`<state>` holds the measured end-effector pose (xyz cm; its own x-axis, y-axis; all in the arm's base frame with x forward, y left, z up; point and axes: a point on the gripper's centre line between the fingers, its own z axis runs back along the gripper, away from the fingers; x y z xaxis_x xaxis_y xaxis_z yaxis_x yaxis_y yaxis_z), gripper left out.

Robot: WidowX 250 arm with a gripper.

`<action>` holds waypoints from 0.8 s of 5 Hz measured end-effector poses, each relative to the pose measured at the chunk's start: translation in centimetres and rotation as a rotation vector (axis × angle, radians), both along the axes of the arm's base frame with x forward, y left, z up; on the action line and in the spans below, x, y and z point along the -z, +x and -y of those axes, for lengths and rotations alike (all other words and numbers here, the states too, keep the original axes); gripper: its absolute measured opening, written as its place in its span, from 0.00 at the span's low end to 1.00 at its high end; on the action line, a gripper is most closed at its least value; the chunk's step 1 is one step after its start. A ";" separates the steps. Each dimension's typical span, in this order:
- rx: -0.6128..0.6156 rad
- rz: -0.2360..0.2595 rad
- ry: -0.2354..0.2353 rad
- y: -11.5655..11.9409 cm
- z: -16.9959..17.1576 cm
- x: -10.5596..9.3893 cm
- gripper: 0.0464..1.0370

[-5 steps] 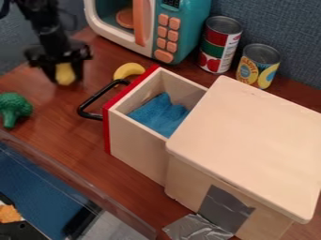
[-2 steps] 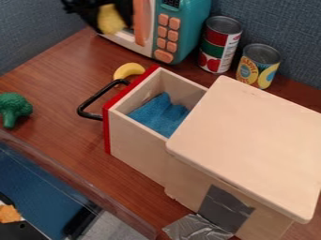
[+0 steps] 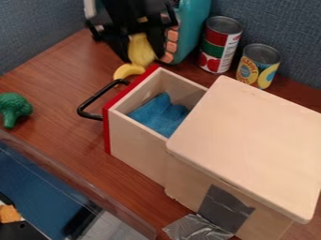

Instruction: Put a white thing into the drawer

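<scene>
Thing (image 3: 141,48), yellowish, apparently in hand (image 3: 146,57).

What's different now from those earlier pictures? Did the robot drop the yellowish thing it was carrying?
No, the gripper still holds the pale yellow thing. It has carried it from the left, past the toy microwave's front, rightward to near the open drawer. The drawer, blue cloth, small yellow curved piece, green broccoli and cans stayed as they were.
</scene>
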<state>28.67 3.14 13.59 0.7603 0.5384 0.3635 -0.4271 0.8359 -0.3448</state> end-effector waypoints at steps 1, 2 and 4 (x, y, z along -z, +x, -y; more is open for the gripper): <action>-0.010 -0.021 -0.002 -0.3 1.5 0.9 0.58; -0.019 -0.052 -0.007 -0.5 2.8 2.5 0.58; -0.021 -0.074 0.001 -1.2 4.9 3.7 0.58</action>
<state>27.49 -1.75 9.88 0.7738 0.5540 0.3071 -0.4688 0.8269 -0.3105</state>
